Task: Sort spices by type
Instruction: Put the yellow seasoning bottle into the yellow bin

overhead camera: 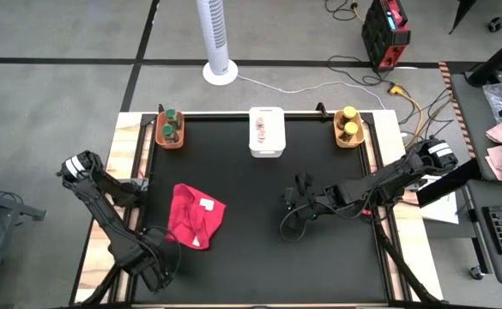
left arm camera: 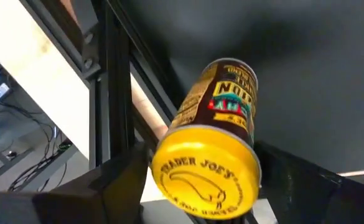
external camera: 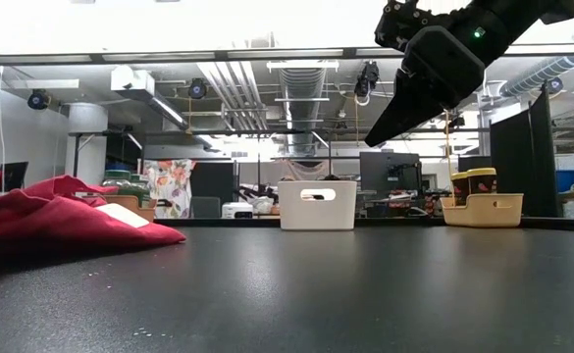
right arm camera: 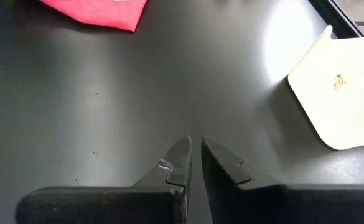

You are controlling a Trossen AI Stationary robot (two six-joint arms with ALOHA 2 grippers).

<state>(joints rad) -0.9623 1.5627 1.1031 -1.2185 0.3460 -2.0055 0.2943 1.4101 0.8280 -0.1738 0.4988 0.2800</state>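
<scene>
The left gripper (left arm camera: 200,205), at the table's near-left corner, grasps a yellow-lidded jar (left arm camera: 210,146). The right gripper (right arm camera: 194,155), fingers clenched and empty, hovers over the black mat (overhead camera: 259,189). Other jars sit in the orange (overhead camera: 170,130), white (overhead camera: 266,133) and yellow bins (overhead camera: 348,129).

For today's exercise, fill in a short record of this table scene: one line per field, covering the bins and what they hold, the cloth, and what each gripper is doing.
orange bin: far left edge of the table, green-lidded jars inside
white bin: far middle, pink-lidded jars inside
yellow bin: far right, yellow-lidded jars inside
red cloth: crumpled, left of centre
left gripper: near left corner, closed on a yellow-lidded jar
right gripper: shut, empty, above the mat right of centre
</scene>
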